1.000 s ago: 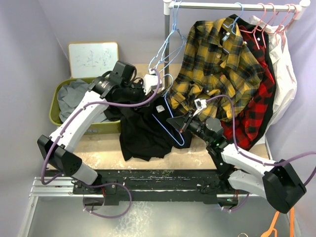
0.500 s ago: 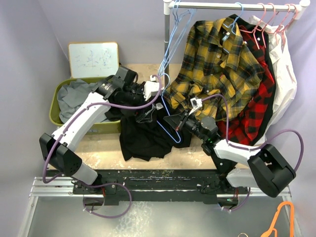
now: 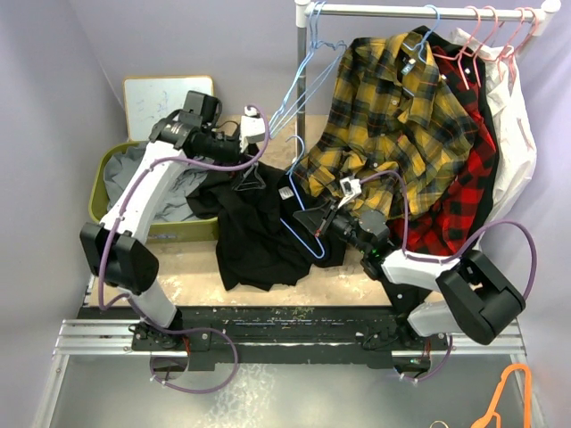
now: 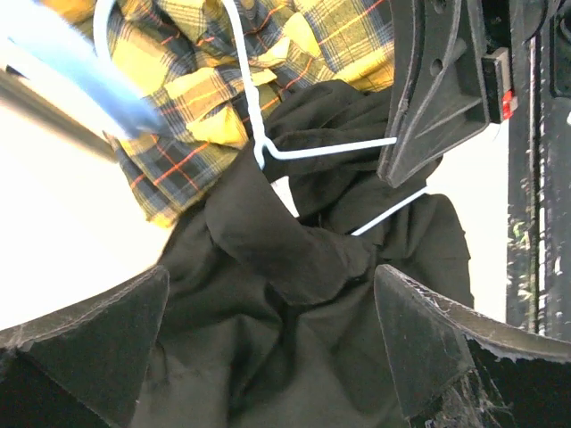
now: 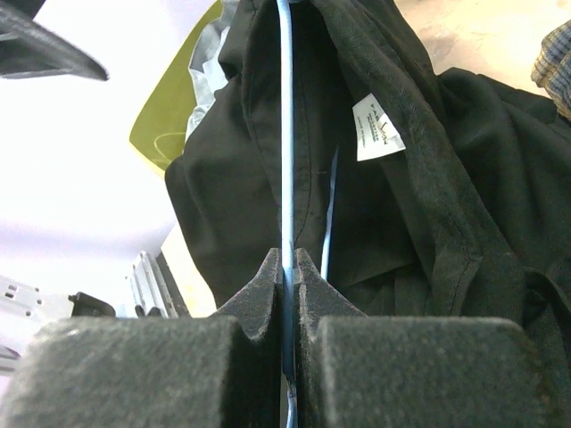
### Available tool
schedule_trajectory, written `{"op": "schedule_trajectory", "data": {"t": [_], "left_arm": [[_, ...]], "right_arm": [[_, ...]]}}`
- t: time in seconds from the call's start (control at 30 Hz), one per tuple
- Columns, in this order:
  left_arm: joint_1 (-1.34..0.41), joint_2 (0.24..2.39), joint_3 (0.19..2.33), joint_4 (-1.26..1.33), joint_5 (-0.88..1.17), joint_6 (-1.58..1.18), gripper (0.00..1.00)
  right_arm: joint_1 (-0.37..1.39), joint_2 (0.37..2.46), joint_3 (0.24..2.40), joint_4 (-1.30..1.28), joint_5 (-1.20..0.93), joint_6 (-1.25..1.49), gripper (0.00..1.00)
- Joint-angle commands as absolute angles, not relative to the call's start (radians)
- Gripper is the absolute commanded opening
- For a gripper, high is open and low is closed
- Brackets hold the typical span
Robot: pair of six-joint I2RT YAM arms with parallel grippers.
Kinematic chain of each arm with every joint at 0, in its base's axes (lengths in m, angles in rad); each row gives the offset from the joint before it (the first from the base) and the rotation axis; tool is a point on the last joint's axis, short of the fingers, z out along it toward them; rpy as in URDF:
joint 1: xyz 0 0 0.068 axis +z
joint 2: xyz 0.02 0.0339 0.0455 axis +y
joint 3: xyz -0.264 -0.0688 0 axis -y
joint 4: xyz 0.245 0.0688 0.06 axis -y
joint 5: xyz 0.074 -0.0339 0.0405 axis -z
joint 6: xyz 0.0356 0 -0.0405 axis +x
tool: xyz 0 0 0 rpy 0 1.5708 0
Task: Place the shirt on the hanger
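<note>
Two arms meet over one garment in the top external view; the shirt (image 3: pixel 259 241) lies crumpled on the table between both tools, its far-left part reaching the rim of the green bin (image 3: pixel 96 209); the left gripper (image 3: pixel 250 178) hangs just above the shirt's upper edge, though its jaw spread is too small to judge here; the right gripper (image 3: pixel 326 221) points toward the left one and meets the hanger (image 3: pixel 302 237), whose triangle lies against the black cloth directly ahead of that tool, with its hook rising beside the yellow plaid shirt (image 3: pixel 393 116).

Left wrist view; the left gripper (image 4: pixel 272 276) stands wide, its two pads far apart at the lower corners and nothing held between them; the shirt (image 4: pixel 294 348) is bunched straight below and ahead of the gap; beyond it the hanger (image 4: pixel 339 145) shows as a pale wire running to the right gripper (image 4: pixel 406 165), which enters from the upper right; the plaid shirt (image 4: pixel 205 89) lies farther ahead.

Right wrist view; the right gripper (image 5: pixel 287 267) is pressed closed on the hanger (image 5: pixel 285 134), and the blue wire passes between the pads and runs straight ahead; the shirt (image 5: pixel 428 205) is draped around and to the right of that wire, with a white label (image 5: pixel 375 129) on its inner fold; the bin (image 5: pixel 174 116) sits ahead to the left.
</note>
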State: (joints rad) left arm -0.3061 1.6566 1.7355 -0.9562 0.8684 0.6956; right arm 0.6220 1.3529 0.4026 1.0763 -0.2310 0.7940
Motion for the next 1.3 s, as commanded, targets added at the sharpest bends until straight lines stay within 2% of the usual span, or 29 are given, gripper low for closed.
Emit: {"op": "schedule_trajectory", "data": {"t": [0.0,0.03,0.1,0.2,0.3,0.43,0.57,1.27], "left_arm": [[-0.311,1.756,1.845,-1.022,0.956,0.973,0.99],[-0.312,1.783,1.867,-1.040,0.961,1.013,1.00],[-0.313,1.823,1.897,-1.065,0.971,1.083,0.94],[-0.312,1.871,1.923,-1.084,0.979,1.163,0.75],[-0.312,1.906,1.951,-1.118,0.980,1.224,0.60],[-0.312,1.951,2.007,-1.174,0.990,1.268,0.55],[-0.313,1.991,2.064,-1.246,1.038,1.291,0.41],[-0.351,2.090,2.130,-1.307,1.036,1.333,0.51]], "right_arm": [[0.624,1.353,0.408,1.157,-0.255,0.760,0.00],[0.624,1.355,0.409,1.158,-0.256,0.758,0.00],[0.623,1.365,0.412,1.158,-0.258,0.757,0.00],[0.624,1.377,0.416,1.160,-0.260,0.755,0.00],[0.624,1.388,0.425,1.159,-0.268,0.755,0.00],[0.624,1.397,0.432,1.160,-0.274,0.755,0.00],[0.623,1.401,0.432,1.160,-0.279,0.753,0.00],[0.624,1.387,0.452,1.125,-0.281,0.724,0.00]]}}
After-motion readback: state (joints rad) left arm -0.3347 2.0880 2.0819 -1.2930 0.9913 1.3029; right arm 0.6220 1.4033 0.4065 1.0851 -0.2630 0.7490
